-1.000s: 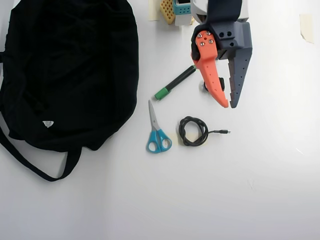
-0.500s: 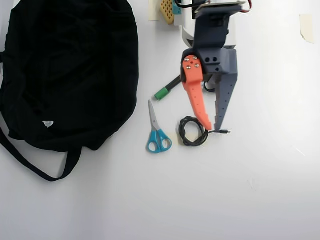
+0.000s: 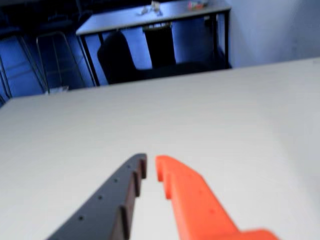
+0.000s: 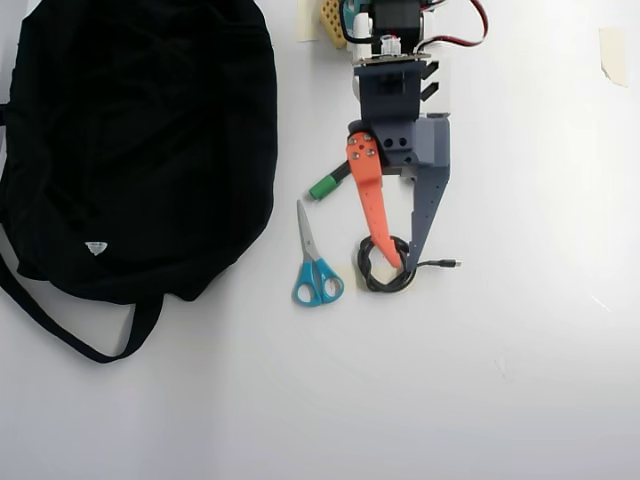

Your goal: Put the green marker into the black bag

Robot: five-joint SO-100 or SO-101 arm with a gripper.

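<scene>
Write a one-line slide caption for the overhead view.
Tool hangs nearly closed over a coiled black cable, the green marker lying beside the black bag and blue scissors.

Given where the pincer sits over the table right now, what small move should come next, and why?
Probably a short shift toward the left of the overhead view, with a slight pull back. The pincer hangs over the coiled black cable, its fingers only narrowly parted, while the green marker lies up and to the left, partly under the orange finger. The black bag is further left.
</scene>
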